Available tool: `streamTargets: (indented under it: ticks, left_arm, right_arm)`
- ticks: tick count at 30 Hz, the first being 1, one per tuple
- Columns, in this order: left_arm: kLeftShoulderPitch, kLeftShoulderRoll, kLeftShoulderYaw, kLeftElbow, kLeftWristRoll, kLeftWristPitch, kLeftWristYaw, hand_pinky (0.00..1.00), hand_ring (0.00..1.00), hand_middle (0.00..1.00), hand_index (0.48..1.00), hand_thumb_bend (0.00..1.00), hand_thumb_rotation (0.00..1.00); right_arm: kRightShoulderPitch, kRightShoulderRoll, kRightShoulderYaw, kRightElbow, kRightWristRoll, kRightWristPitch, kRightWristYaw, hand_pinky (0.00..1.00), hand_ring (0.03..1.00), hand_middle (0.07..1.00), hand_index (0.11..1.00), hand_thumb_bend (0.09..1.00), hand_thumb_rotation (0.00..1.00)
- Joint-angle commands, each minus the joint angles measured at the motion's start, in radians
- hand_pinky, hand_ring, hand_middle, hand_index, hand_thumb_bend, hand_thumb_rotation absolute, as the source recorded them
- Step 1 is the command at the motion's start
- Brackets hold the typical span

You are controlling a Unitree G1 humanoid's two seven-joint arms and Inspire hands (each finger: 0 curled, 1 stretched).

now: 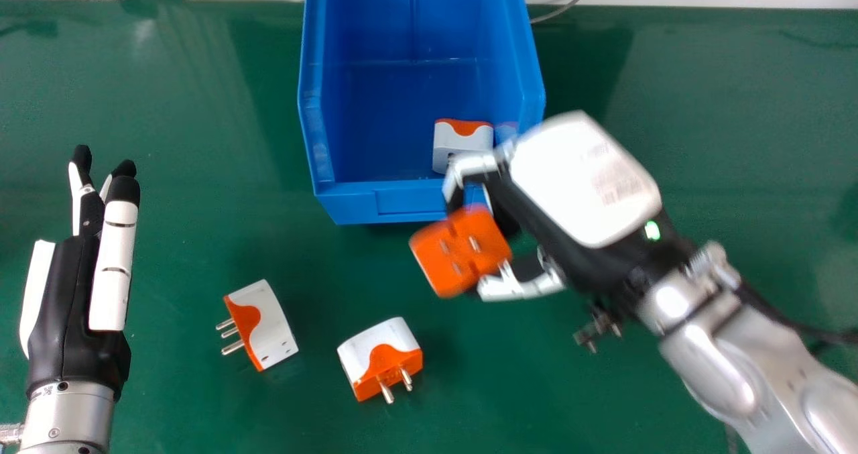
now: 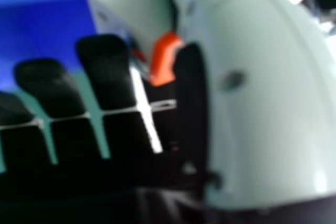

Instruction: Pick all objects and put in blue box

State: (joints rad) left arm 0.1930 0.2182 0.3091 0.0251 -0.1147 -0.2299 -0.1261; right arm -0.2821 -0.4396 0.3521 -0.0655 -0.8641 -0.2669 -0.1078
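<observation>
Orange-and-white adapter [image 1: 450,261]: gripped between right hand [image 1: 583,179] thumb and fingers | Blue box [image 1: 355,206]: just beyond those fingers, one adapter [image 1: 462,145] inside | Two adapters [image 1: 268,323]: on surface [image 1: 181,253], left of them | Left hand [image 1: 115,266]: fingers straight

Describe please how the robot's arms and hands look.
The left forearm and right forearm are rounded silver. The left hand is black and white, with black fingertips. The right hand is black with a white, labelled back; near its wrist are a green light and dark cable.
</observation>
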Motion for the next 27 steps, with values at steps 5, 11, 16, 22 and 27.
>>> streamTargets:
  ticks: [5,11,16,22,27]
  left_arm:
    - [-0.008,0.009,0.004,-0.004,0.008,-0.024,0.004,1.0,0.98,0.97,0.99,0.54,1.0]
    - [-0.011,0.007,0.006,0.006,0.01,-0.04,0.006,0.99,0.97,0.96,0.986,0.53,0.99]
    - [-0.005,0.0,0.007,-0.009,-0.012,-0.019,0.001,1.0,0.98,0.97,0.992,0.53,0.98]
    - [0.009,-0.012,0.006,-0.037,-0.023,-0.009,0.004,1.0,0.98,0.96,0.979,0.52,0.96]
    - [0.024,-0.014,0.004,-0.06,-0.016,-0.001,0.007,1.0,0.98,0.96,0.981,0.52,0.97]
  right_arm:
    - [-0.184,0.083,-0.033,0.007,0.002,0.073,0.017,0.09,0.143,0.212,0.469,0.484,0.15]
    - [-0.366,0.139,-0.015,0.162,-0.052,0.141,-0.017,0.07,0.119,0.187,0.469,0.489,0.15]
    - [-0.512,0.17,0.02,0.372,-0.099,0.187,-0.069,0.08,0.128,0.196,0.469,0.489,0.15]
    - [-0.662,0.214,0.086,0.619,-0.14,0.293,-0.038,0.16,0.233,0.315,0.474,0.485,0.15]
    - [-0.754,0.239,0.15,0.803,-0.136,0.294,-0.055,0.19,0.271,0.371,0.485,0.486,0.15]
